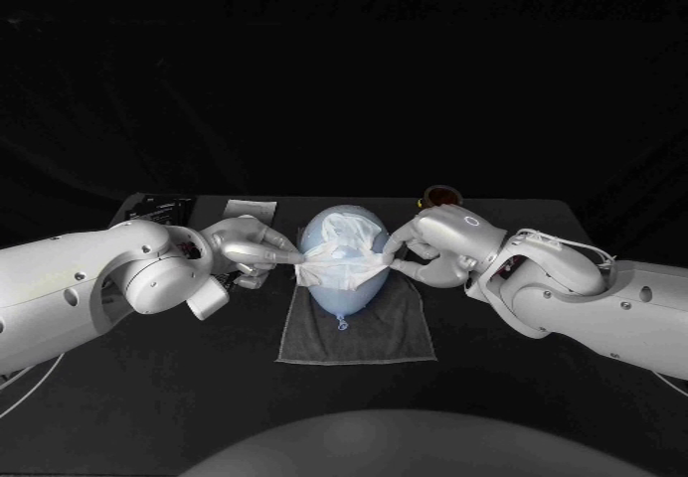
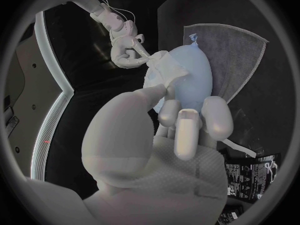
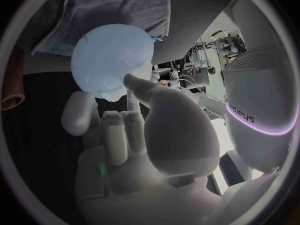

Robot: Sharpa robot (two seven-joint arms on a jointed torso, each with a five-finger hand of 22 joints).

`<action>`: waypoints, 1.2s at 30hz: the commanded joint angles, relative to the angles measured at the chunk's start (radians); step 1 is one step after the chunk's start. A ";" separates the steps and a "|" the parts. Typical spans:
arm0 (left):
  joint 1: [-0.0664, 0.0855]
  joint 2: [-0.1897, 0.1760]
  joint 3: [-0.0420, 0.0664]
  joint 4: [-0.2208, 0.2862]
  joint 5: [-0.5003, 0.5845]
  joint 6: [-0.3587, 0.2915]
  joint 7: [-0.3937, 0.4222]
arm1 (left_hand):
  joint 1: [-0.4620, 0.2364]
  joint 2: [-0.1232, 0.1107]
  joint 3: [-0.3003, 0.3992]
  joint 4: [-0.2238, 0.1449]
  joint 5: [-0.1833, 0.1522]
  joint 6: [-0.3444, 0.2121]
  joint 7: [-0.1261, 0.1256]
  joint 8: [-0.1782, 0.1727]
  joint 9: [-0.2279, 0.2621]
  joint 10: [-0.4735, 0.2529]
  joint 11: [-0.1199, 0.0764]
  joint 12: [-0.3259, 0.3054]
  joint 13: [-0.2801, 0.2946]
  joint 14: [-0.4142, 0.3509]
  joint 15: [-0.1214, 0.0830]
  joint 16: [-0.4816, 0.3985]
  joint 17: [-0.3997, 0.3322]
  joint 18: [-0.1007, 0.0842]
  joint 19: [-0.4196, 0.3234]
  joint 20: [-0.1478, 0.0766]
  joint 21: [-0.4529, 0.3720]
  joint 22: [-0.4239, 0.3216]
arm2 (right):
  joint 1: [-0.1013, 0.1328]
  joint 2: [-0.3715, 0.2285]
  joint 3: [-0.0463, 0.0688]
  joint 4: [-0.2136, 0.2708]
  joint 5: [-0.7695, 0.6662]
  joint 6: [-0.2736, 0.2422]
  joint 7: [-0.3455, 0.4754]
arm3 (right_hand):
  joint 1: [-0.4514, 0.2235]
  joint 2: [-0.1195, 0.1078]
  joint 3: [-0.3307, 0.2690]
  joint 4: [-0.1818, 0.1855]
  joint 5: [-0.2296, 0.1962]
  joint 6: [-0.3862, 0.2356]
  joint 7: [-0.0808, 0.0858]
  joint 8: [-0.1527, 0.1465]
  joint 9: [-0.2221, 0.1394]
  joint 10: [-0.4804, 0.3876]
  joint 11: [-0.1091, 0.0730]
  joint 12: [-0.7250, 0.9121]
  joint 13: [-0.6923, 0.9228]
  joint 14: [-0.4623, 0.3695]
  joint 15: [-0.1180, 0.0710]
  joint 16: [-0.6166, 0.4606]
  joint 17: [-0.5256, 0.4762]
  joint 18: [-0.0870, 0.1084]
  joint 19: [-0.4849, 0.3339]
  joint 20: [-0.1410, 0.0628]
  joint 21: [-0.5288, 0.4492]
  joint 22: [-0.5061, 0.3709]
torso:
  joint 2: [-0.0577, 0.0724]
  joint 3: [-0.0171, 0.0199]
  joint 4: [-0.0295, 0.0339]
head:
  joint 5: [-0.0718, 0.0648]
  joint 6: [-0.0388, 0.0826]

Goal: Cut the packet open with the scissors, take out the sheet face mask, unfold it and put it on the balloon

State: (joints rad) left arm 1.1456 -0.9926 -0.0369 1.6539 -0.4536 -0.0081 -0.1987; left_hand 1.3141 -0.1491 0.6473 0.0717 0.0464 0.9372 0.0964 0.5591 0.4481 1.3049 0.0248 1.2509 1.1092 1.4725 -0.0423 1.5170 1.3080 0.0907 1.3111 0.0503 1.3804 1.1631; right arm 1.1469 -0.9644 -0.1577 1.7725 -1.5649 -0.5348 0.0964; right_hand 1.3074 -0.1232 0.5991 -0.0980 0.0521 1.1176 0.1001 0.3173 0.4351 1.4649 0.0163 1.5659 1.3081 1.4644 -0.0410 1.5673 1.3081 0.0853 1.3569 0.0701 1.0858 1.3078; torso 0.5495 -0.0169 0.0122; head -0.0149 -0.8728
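The black table (image 1: 143, 397) carries 1 grey towel (image 1: 359, 343) at its middle, 1 dark packet (image 1: 158, 209) far left, 1 brown object (image 1: 441, 192) at the far edge.

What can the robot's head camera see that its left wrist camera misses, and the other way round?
Head view alone: the white left arm and a brown round thing behind the right hand. Left wrist view alone: a bright white strip at the left of the picture. Both: each hand pinching one side of the white mask, stretched over the pale blue balloon on the grey towel.
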 commanded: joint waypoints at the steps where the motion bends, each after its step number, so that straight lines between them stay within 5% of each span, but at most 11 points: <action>1: 0.001 0.000 -0.001 0.005 -0.014 0.042 -0.015 | -0.010 0.002 0.096 -0.092 0.003 -0.005 0.002 0.005 0.087 0.014 -0.007 -0.001 -0.002 0.065 -0.003 0.004 0.134 -0.003 0.003 0.004 0.004 0.000 | 0.000 -0.002 0.000 -0.001 -0.014 0.002 -0.015 | 0.005 -0.009 0.003 -0.008 0.002 -0.007 -0.001 0.009 0.001 0.106 0.007 0.005 0.263 0.106 0.006 0.003 0.263 0.011 -0.006 -0.001 -0.002 0.134 | 0.000 0.0006 -0.0003 | 0.000 0.000; 15: 0.001 0.001 -0.006 0.014 0.025 0.013 0.003 | -0.040 0.007 0.067 -0.078 0.002 -0.047 0.009 -0.018 0.085 -0.020 0.000 -0.038 -0.048 0.063 0.003 0.002 0.129 0.000 -0.007 0.008 -0.004 -0.013 | -0.002 -0.008 -0.005 0.001 -0.019 0.086 -0.023 | 0.016 -0.010 0.015 -0.017 0.010 0.000 -0.003 0.023 0.004 0.106 0.005 0.005 0.263 0.106 0.006 0.003 0.263 0.011 -0.007 -0.001 -0.001 0.135 | 0.000 -0.0004 -0.0005 | -0.003 0.000; 19: 0.001 0.000 -0.006 0.014 0.008 -0.001 0.012 | -0.069 -0.018 0.032 -0.063 0.002 -0.088 0.030 -0.058 0.065 -0.075 0.018 -0.084 -0.108 0.056 0.018 -0.007 0.108 0.005 -0.029 0.018 -0.022 -0.045 | -0.003 -0.008 -0.008 0.001 -0.014 0.111 -0.028 | 0.008 -0.013 0.016 -0.013 0.010 -0.015 0.004 0.024 0.002 0.106 0.011 0.005 0.263 0.106 0.008 0.003 0.263 0.018 -0.026 0.002 -0.040 0.125 | 0.000 -0.0004 0.0004 | -0.003 0.000; 21: 0.001 0.000 -0.007 0.013 -0.019 -0.003 0.014 | -0.099 -0.051 -0.011 -0.047 0.002 -0.109 0.043 -0.078 0.053 -0.104 0.030 -0.105 -0.139 0.050 0.029 -0.014 0.093 0.009 -0.044 0.027 -0.034 -0.066 | -0.003 -0.009 -0.009 0.001 -0.009 0.113 -0.028 | -0.004 -0.019 0.000 -0.004 0.031 -0.030 0.005 0.024 -0.001 0.101 0.013 -0.003 0.257 0.106 0.011 0.003 0.263 0.023 -0.047 0.007 -0.075 0.116 | 0.001 -0.0003 0.0004 | -0.004 0.000; 29: 0.001 -0.002 -0.007 0.007 -0.176 0.016 -0.003 | -0.145 -0.112 -0.137 -0.002 0.002 -0.121 0.048 -0.093 0.035 -0.126 0.040 -0.105 -0.150 0.041 0.038 -0.021 0.074 0.015 -0.060 0.043 -0.051 -0.090 | -0.005 -0.018 -0.011 0.006 0.040 -0.025 -0.032 | -0.100 -0.094 -0.130 0.081 0.036 -0.151 0.038 -0.043 -0.046 0.058 0.043 -0.070 0.206 0.086 0.038 -0.015 0.224 0.039 -0.102 0.031 -0.190 0.082 | 0.000 -0.0001 0.0006 | -0.008 0.000; 36: 0.001 -0.010 -0.007 0.000 -0.237 0.028 -0.015 | -0.128 -0.112 -0.234 0.052 0.002 -0.115 0.043 -0.090 0.024 -0.128 0.035 -0.096 -0.150 0.039 0.036 -0.022 0.072 0.015 -0.058 0.041 -0.057 -0.094 | -0.006 -0.034 -0.012 0.008 0.093 -0.073 -0.035 | -0.086 -0.097 -0.264 0.157 0.054 -0.155 0.039 -0.051 -0.064 0.054 0.045 -0.074 0.199 0.084 0.042 -0.016 0.221 0.043 -0.096 0.038 -0.212 0.076 | 0.000 -0.0004 -0.0004 | -0.007 0.000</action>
State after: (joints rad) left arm 1.1455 -1.0014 -0.0439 1.6545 -0.6219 0.0019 -0.2099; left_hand 1.1771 -0.2632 0.4192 0.1199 0.0505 0.8198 0.1460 0.4680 0.4726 1.1829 0.0643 1.1502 0.9593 1.4650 -0.0101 1.5012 1.3080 0.0908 1.2575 0.0930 1.3274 1.0710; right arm 1.1417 -0.9964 -0.1693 1.7782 -1.5167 -0.5541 0.0681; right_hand 1.2087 -0.2252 0.3433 0.0546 0.1008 0.9664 0.1407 0.2703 0.3719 1.4653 0.0528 1.4957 1.3081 1.4662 -0.0035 1.5515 1.3077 0.1084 1.2589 0.1044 0.8767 1.3077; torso 0.5496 -0.0171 0.0126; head -0.0223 -0.8728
